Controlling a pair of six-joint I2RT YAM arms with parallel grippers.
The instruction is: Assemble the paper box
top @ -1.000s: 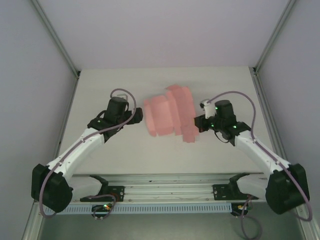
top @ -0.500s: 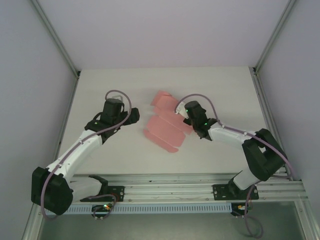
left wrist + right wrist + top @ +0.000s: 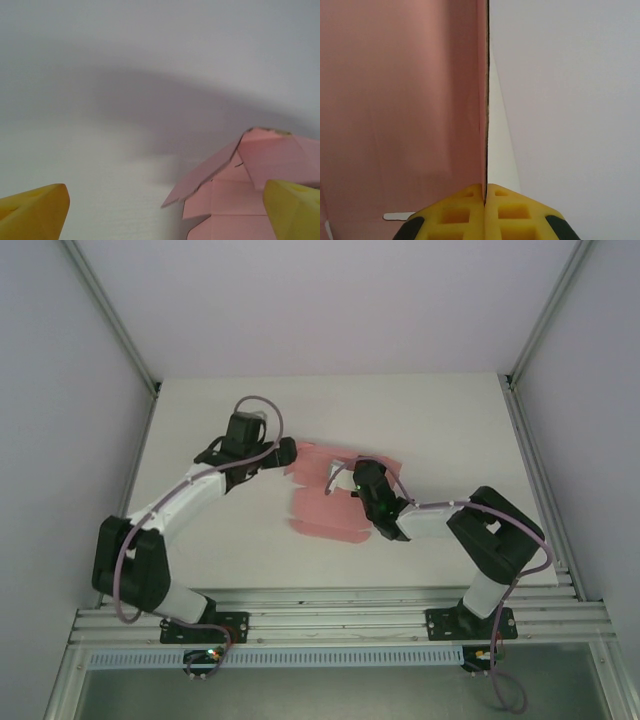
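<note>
A white table (image 3: 440, 430) sits between pale walls. At the middle of the top view lies the paper box (image 3: 322, 505), a salmon-pink sheet partly folded with its flaps raised. The right gripper (image 3: 485, 196), at the sheet's right side, is pinched tight on its thin edge. The left gripper (image 3: 290, 452), at the upper left corner, is spread wide and holds nothing.

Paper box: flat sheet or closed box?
Partly folded, not closed: the paper box shows flaps angled up in the left wrist view; the right tool is shut on a panel edge.
</note>
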